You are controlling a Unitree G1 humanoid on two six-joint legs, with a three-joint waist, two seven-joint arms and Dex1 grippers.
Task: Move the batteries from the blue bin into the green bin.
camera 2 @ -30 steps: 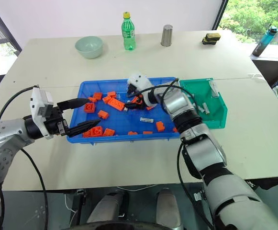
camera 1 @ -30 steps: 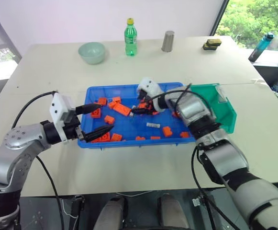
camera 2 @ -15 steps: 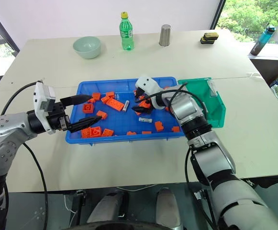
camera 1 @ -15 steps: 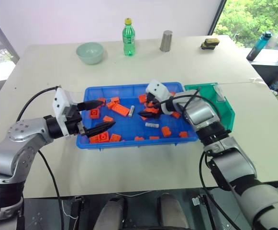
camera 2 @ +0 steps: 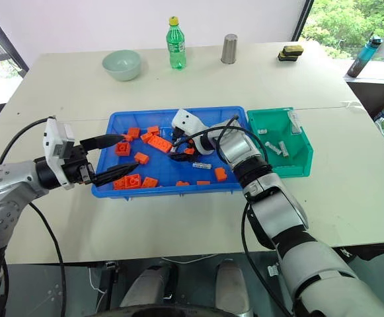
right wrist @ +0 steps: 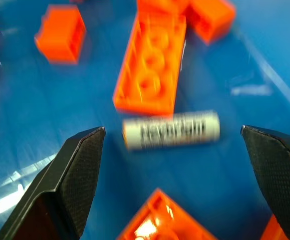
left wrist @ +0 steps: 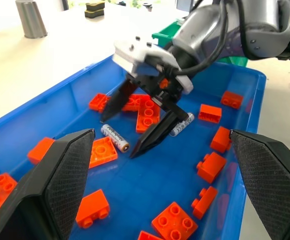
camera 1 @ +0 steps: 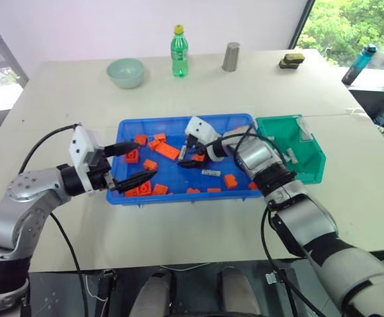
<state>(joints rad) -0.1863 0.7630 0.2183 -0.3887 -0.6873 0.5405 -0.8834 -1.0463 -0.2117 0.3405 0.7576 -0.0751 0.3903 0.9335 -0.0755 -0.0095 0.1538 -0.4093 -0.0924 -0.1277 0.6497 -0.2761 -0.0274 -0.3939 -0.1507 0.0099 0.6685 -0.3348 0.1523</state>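
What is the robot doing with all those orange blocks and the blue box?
It is sorting batteries out of the blue bin, leaving the orange bricks behind. Its right tool is open inside the bin, with its fingers on either side of a battery lying on the bin floor, not yet gripping it. Another battery lies nearby. A few batteries are already in the green bin. The left tool hangs open at the blue bin's left end, holding nothing.

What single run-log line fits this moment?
right gripper: open over battery | blue bin | left gripper: open, idle
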